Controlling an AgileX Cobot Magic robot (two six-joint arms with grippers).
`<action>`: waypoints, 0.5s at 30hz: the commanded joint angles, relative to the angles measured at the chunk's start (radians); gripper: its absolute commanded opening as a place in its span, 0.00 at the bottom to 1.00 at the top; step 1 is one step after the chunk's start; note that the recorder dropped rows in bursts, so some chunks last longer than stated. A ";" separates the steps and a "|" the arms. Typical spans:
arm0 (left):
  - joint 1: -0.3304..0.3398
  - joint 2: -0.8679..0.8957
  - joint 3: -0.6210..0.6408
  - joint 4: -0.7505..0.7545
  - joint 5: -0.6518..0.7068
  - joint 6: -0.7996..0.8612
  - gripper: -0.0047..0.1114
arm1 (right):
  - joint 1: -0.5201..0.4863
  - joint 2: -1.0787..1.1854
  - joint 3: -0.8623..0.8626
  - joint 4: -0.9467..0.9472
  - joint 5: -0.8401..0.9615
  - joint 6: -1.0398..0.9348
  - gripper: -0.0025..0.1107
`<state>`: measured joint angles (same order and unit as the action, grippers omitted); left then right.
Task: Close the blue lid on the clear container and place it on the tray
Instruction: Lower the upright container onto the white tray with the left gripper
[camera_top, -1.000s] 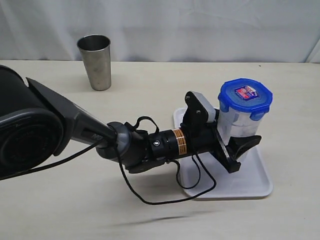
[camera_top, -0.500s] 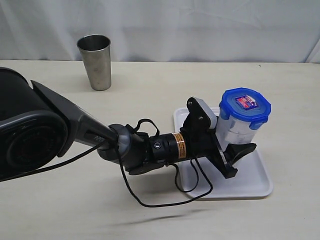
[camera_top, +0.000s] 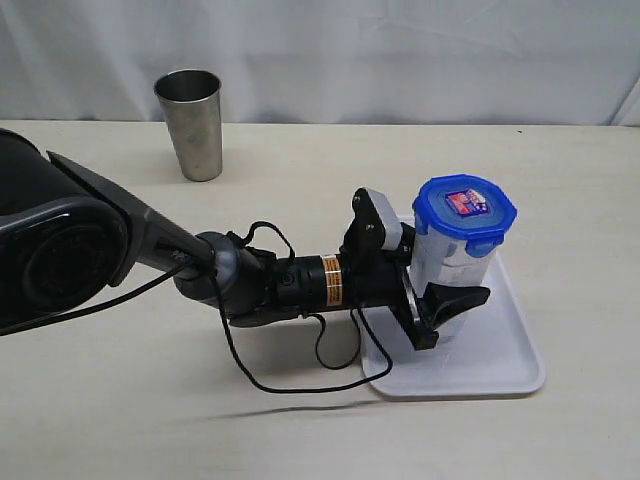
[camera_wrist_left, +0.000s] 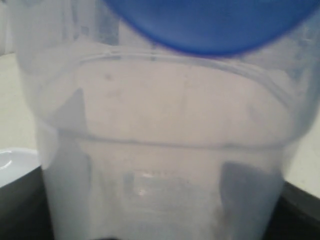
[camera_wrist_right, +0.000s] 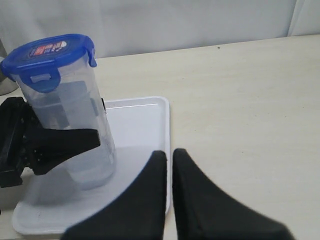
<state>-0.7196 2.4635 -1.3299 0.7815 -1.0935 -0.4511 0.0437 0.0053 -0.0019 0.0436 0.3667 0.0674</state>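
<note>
The tapered translucent plastic container (camera_top: 447, 255), its blue snap-lock lid (camera_top: 465, 207) on, stands at centre right on the flat white rectangular tray (camera_top: 500, 365), clasped by the left gripper (camera_top: 452, 290). The right gripper (camera_wrist_right: 169, 156) hangs pinched together, empty. Placing looks nearly done; next, release and back away without tipping it.

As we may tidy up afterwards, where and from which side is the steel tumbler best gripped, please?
Probably mid-wall on the steel tumbler, jaws level, from its camera-facing side in the exterior view; a curtain hangs close behind. It stands upright and widens upward, so the flare should stop it slipping down.
</note>
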 joint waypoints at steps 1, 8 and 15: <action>0.004 0.003 -0.010 0.054 -0.013 -0.018 0.04 | -0.006 -0.005 0.002 0.002 -0.002 -0.009 0.06; 0.005 0.003 -0.010 0.054 -0.001 -0.018 0.04 | -0.006 -0.005 0.002 0.002 -0.002 -0.009 0.06; 0.010 0.003 -0.010 0.047 0.011 -0.018 0.05 | -0.006 -0.005 0.002 0.002 -0.002 -0.009 0.06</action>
<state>-0.7137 2.4680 -1.3337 0.8353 -1.0938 -0.4591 0.0437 0.0053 -0.0019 0.0436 0.3667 0.0674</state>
